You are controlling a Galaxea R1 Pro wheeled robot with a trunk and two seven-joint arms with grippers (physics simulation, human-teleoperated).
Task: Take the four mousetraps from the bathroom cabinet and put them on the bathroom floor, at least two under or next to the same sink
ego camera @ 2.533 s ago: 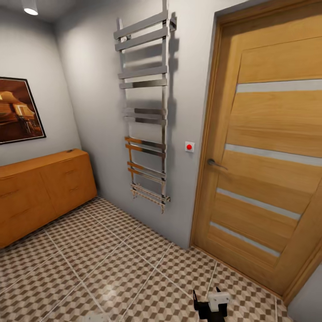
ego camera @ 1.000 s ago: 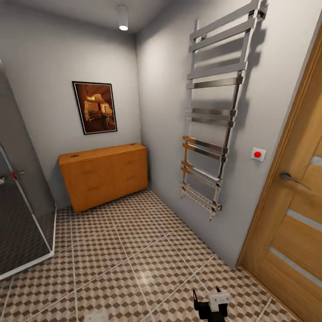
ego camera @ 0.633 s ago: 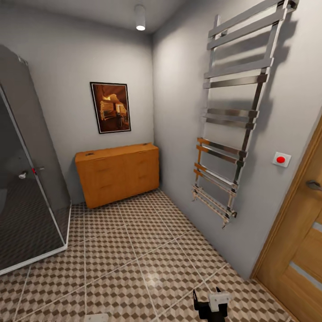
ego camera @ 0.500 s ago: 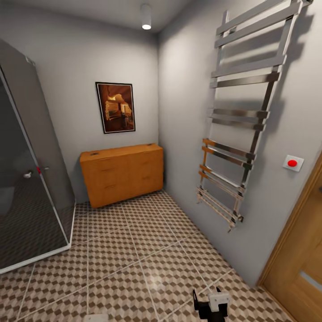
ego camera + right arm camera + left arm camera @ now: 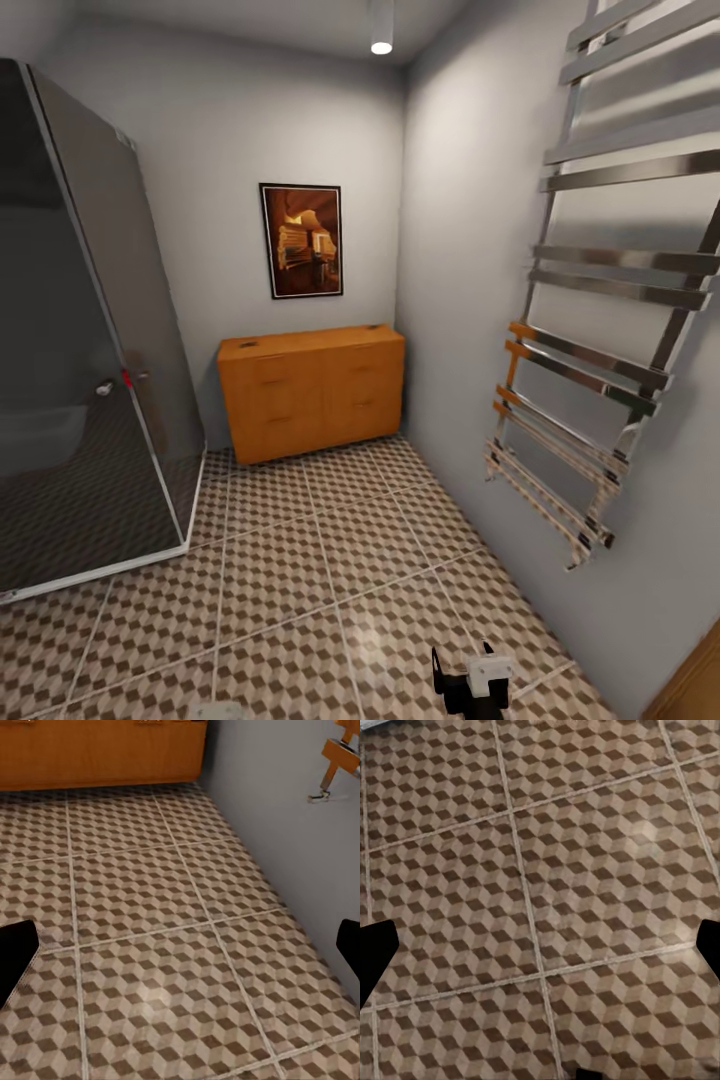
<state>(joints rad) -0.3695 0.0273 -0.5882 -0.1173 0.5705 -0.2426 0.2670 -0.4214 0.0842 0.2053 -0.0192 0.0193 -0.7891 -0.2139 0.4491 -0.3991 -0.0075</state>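
The orange-brown cabinet stands against the far wall, under a framed picture. Two tiny dark flat things, one near its left end and one near its right, lie on its top, too small to identify as mousetraps. The cube-patterned bathroom floor stretches from me to the cabinet. My right gripper hangs low at the head view's bottom edge, and a bit of my left gripper shows there too. Both wrist views show fingers spread wide over bare tiles, left gripper and right gripper both open. The sink is out of view.
A dark glass shower enclosure with a white base rail fills the left side. A chrome towel rail hangs on the right wall. The cabinet's base and the grey wall appear in the right wrist view.
The camera has swung left: the wooden door slid out on the right, the shower enclosure came in on the left, and the cabinet now sits mid-picture. The grippers kept their pose.
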